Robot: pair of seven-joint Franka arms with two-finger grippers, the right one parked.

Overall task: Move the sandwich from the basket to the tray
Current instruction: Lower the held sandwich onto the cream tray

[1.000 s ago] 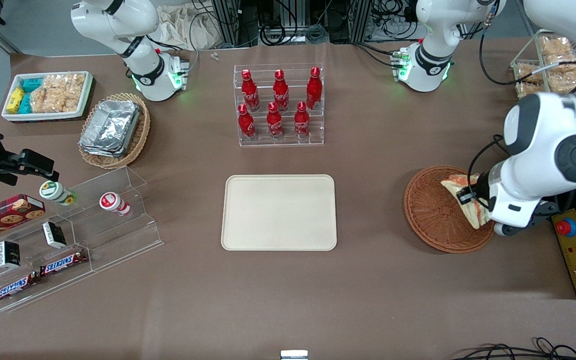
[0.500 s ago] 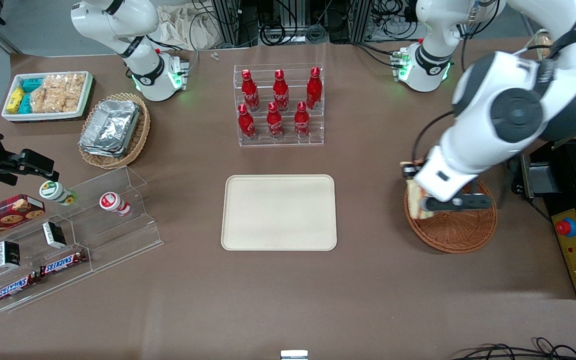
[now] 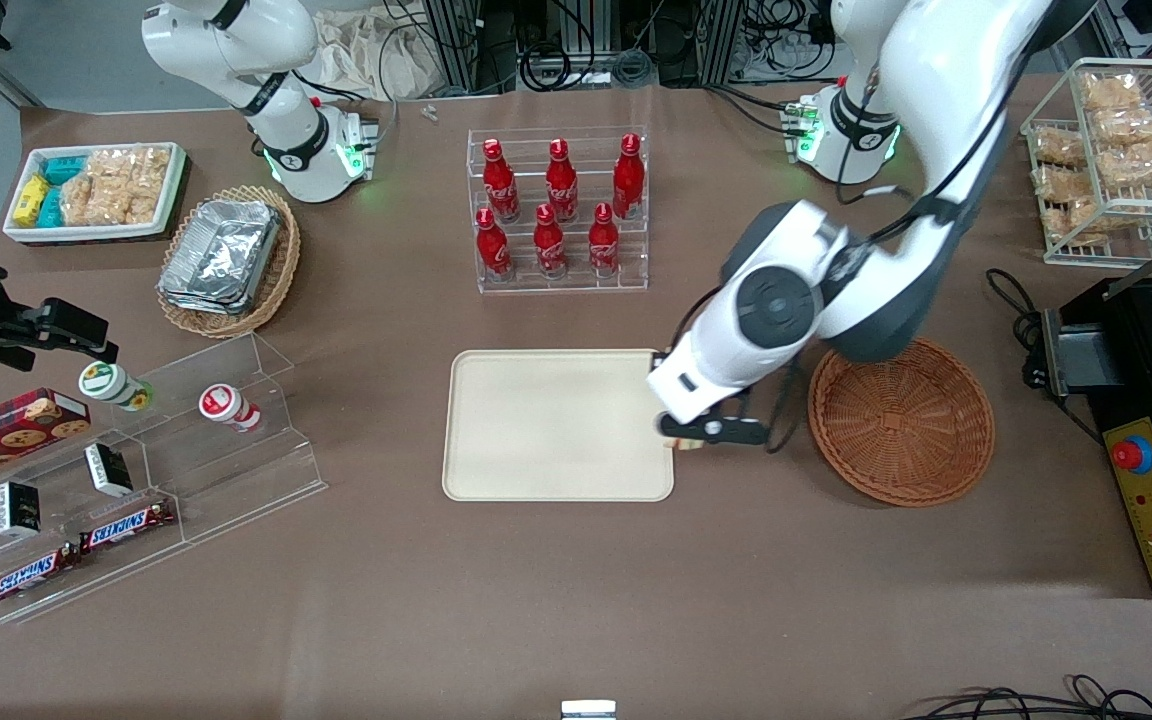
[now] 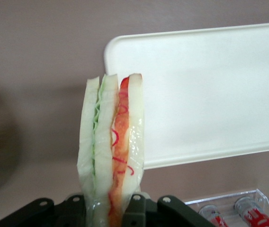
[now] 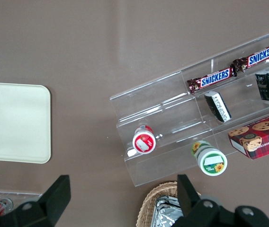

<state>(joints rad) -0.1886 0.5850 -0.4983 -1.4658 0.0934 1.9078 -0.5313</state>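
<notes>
We saw the left arm's gripper (image 3: 688, 432) hanging above the table at the edge of the tray (image 3: 536, 470) that faces the basket (image 3: 901, 420), in the gap between the two. In the wrist view its fingers (image 4: 134, 210) were closed tight on the base of the sandwich (image 4: 111, 151), which stood out from them on its edge, clear of the table. We could make out its layers there: pale bread slices on the outside and in the middle, green filling in one seam, red and orange in the other.

From the front the arm's white body covered nearly all of the sandwich; only a small pale bit showed beneath the wrist. The sandwich was over the brown table (image 3: 576, 600), just beside a corner of the tray (image 4: 196, 94), and not touching it. The tray lay flat with nothing on it that we could see. The basket sat near the tray, toward the working arm's end of the table, and held nothing.

Farther from the front camera than the tray stood a clear rack of red bottles (image 3: 558, 205). Toward the parked arm's end we saw a tan wicker basket of foil trays (image 3: 226, 260) and a clear stepped stand (image 3: 136, 470) with snack bars and small pots.
</notes>
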